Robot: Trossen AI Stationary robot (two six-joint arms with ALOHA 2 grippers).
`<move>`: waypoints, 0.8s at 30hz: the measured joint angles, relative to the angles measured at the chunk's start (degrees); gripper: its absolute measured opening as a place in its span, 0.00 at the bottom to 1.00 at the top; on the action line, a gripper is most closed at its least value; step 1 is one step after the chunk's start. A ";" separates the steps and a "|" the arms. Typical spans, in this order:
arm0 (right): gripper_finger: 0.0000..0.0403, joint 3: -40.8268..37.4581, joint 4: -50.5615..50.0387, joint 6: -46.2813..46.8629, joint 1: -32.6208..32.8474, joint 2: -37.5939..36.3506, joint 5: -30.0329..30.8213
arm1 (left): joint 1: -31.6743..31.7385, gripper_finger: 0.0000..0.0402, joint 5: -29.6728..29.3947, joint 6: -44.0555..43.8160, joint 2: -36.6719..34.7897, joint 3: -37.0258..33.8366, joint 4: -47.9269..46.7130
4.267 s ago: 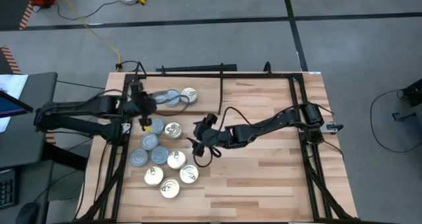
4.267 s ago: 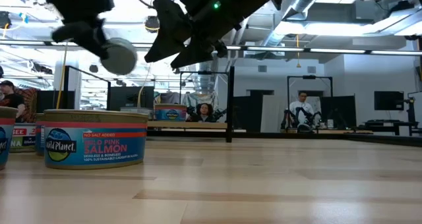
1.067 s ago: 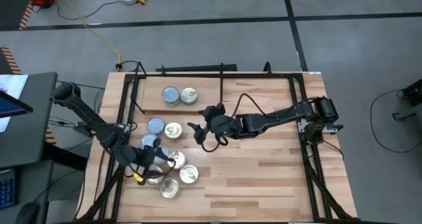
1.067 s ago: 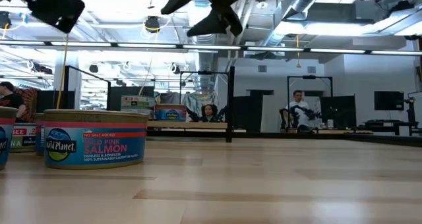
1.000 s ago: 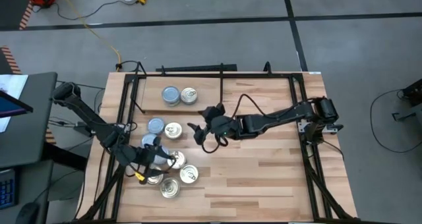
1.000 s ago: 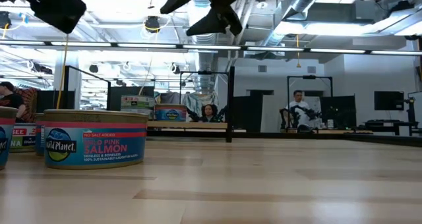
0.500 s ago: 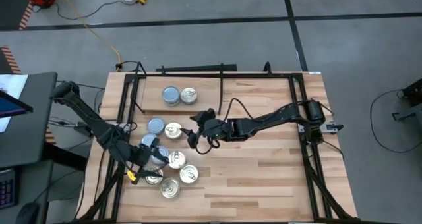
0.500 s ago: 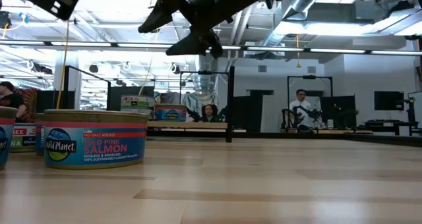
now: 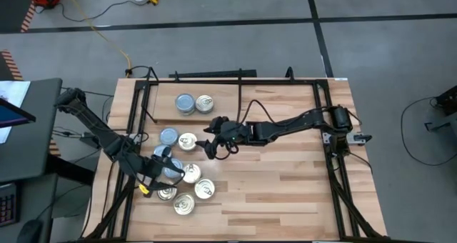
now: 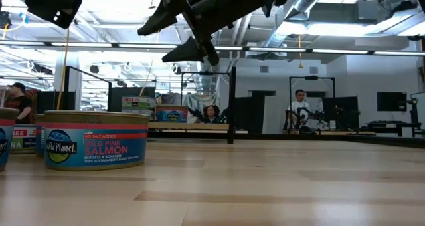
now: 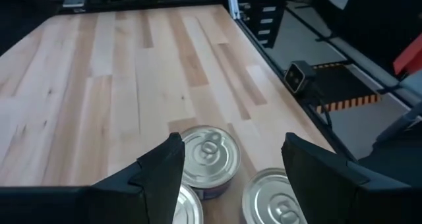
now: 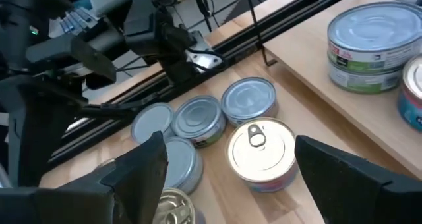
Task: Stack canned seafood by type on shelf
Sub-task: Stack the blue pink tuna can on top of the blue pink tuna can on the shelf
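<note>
Overhead, I see my left gripper spread above loose tins at the butcher-block table's eight o'clock; right gripper spread near centre. One stack of two and a single tin occupy the shelf at eleven. People sit beyond.

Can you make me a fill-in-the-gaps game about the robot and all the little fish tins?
1. The shelf has ____ tins standing on it.
2. Both pincers are ____, with nothing held between their fingers.
3. The left pincer hangs over the ____ of tins on the table.
4. The big word on the nearest tin in the low view is ____.

Missing words: three; open; cluster; salmon
</note>
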 joint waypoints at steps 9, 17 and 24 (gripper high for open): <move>0.88 0.00 -0.76 -1.61 1.46 -2.33 -0.41 | -0.01 0.60 0.80 2.49 0.19 -0.02 -2.72; 0.88 0.02 -14.27 2.64 1.64 -5.45 -4.00 | -0.01 0.60 -0.60 -1.96 -2.48 -0.02 -12.81; 0.88 -0.03 -19.81 6.38 4.23 -2.67 -9.07 | -0.01 0.60 -5.29 -8.60 -6.83 -0.07 -21.14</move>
